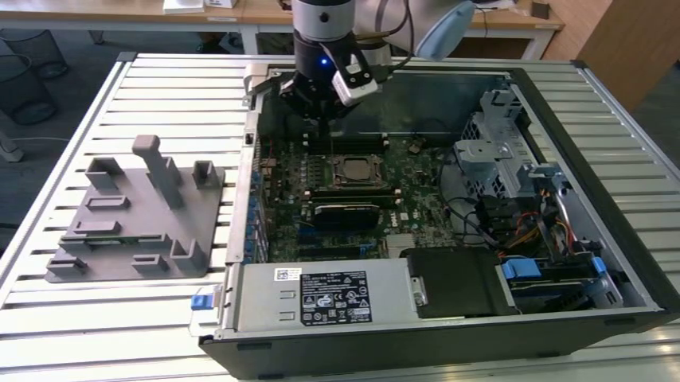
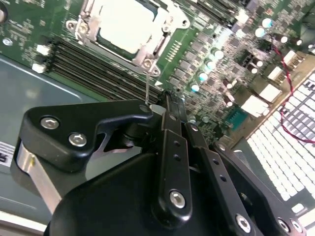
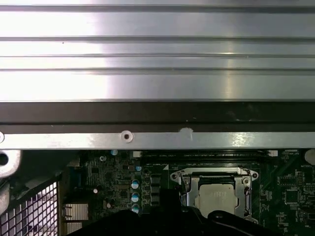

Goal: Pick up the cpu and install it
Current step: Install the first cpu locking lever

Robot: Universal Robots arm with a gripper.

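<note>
Hand (image 1: 322, 111) above motherboard (image 1: 425, 171) | cpu (image 2: 125, 22) seated in socket

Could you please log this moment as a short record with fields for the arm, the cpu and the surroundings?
gripper: hovering above the motherboard, beside the socket, holding nothing visible
cpu: lying in the socket frame on the motherboard
computer case: open, lying on a slatted metal table
grey fixture: on the table, at the exterior view's left of the case
</note>
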